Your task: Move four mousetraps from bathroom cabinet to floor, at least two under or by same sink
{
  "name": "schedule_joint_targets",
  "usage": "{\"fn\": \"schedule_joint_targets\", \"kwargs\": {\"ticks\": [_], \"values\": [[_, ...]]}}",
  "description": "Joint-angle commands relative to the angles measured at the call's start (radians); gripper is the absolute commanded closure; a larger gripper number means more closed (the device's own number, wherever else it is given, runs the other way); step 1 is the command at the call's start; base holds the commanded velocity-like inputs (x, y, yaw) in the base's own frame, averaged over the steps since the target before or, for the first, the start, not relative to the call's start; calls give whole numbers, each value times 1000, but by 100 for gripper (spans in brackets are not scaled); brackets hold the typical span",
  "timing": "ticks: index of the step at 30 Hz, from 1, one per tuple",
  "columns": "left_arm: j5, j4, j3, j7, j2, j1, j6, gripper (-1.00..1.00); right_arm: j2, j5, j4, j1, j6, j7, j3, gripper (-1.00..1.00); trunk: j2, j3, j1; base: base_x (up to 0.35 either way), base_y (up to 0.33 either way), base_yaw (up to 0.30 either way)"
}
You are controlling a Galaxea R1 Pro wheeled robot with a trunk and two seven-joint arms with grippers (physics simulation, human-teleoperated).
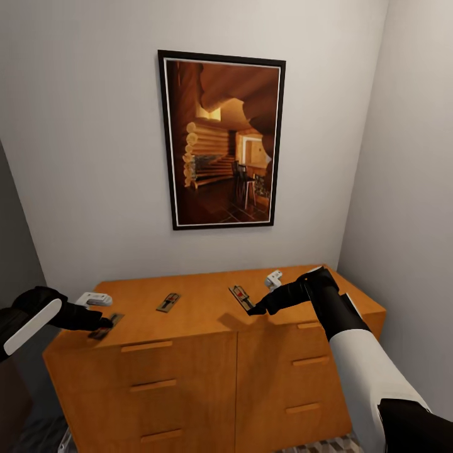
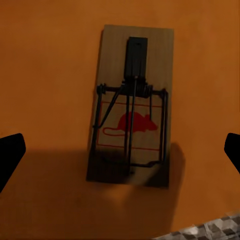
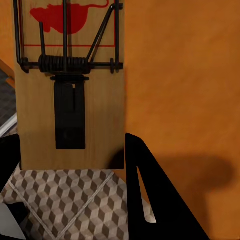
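The right gripper (image 1: 257, 309) grips the near end of a mousetrap (image 1: 241, 296) at the cabinet's (image 1: 189, 365) front edge; the right wrist view shows that trap (image 3: 75, 100) overhanging the edge, one black finger (image 3: 150, 200) touching its corner, cube-patterned bathroom floor (image 3: 65, 205) below. The left gripper (image 1: 104, 324) hovers over a second mousetrap (image 1: 106, 326) near the top's left end, and the left wrist view shows its fingertips (image 2: 10, 155) spread wide on either side of this trap (image 2: 132, 107), touching nothing, with a red mouse print on the board. The head view adds a third mousetrap (image 1: 168, 302) lying between them, two small white objects (image 1: 94, 299) on the top, and a framed cabin picture (image 1: 221, 139) on the wall.
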Motion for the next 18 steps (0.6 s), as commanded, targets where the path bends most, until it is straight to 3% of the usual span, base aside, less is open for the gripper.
{"fn": "schedule_joint_targets", "kwargs": {"ticks": [1, 8, 18], "values": [[-10, 0, -2, -10, 1, -2, 1, -100, 2, 8, -1, -1, 11, 7, -5, 100, -8, -5, 4, 0, 0, 0], [-9, 0, -3, -10, 1, -2, 1, -100, 2, 8, -1, -1, 11, 7, -5, 100, -57, -26, 31, 0, 0, 0], [-10, 0, -3, -10, 1, -2, 1, -100, 2, 7, -1, -1, 11, 7, -4, 100, -57, -26, 31, 0, 0, 0]]}}
